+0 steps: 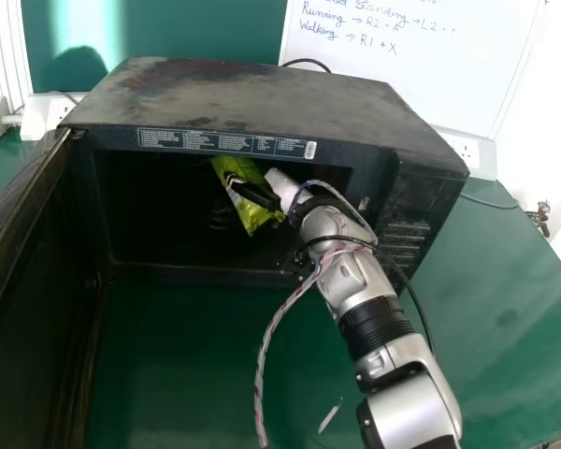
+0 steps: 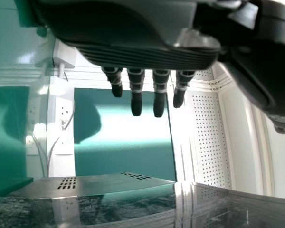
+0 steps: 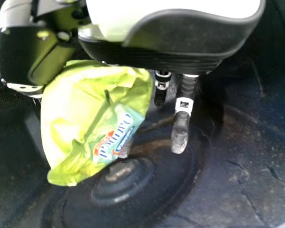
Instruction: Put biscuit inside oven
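Biscuit packet (image 1: pixel 253 219), yellow-green, is inside the microwave oven (image 1: pixel 252 94), slightly right of the middle of its opening. The right hand (image 1: pixel 282 184) has hold of it between thumb and fingers, with other fingers extended beside it. Whether the packet touches the oven floor, I cannot tell. The oven door (image 1: pixel 28 281) stands open on the left. The left hand (image 2: pixel 133 54) is empty, its fingers straight.

The silver arm (image 1: pixel 351 278) has black ribbing (image 1: pixel 375 327) and braided cable (image 1: pixel 262 360).
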Motion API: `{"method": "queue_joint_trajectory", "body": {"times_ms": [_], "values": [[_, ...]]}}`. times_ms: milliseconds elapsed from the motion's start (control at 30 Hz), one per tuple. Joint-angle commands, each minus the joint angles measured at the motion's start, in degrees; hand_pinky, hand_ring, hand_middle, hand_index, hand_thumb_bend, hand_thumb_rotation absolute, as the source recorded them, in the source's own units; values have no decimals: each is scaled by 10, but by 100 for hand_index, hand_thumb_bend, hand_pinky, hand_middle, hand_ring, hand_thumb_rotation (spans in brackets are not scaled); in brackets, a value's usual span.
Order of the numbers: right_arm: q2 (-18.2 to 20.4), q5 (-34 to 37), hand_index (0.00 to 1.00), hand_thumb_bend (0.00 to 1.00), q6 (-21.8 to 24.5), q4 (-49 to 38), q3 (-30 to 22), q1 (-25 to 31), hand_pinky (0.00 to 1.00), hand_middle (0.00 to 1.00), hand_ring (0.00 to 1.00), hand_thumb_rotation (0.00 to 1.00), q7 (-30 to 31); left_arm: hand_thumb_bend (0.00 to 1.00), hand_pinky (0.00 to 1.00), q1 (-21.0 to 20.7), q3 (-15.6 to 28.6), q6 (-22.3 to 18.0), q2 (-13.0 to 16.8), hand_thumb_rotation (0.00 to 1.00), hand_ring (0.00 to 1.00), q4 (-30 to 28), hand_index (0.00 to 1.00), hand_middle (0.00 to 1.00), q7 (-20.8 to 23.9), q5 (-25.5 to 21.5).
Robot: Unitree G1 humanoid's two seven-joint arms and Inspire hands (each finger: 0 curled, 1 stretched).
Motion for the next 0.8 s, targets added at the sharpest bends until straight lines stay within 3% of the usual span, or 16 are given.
{"method": "queue_joint_trajectory", "body": {"times_ms": [0,333,433,467,667,733,767], "values": [[6,5,48,52,3,-1,-6,-17,30,42,36,14,-11,100,100,8,2,-1,-4,100,91,-6,100,93,1,-8],[5,-24,48,52,6,-11,19,-13,29,42,37,15,-31,100,100,11,2,-3,-5,100,91,-10,99,94,0,-8],[10,-56,48,52,16,-7,43,-15,43,59,57,15,-54,100,99,13,2,-4,-6,100,91,-10,99,93,0,-8],[12,-65,49,52,18,-7,50,-15,46,61,60,16,-61,100,99,13,2,-4,-6,100,91,-11,99,93,1,-8],[20,-86,49,52,13,9,66,-15,52,65,64,16,-86,100,100,14,2,-3,-8,100,91,-13,99,93,1,-8],[18,-93,59,76,4,14,72,-14,53,65,64,25,-95,100,100,15,1,-4,-9,100,91,-15,99,93,1,-9],[18,-96,61,80,-1,16,74,-13,53,65,63,26,-101,100,100,15,1,-4,-9,100,91,-15,99,93,1,-9]]}}
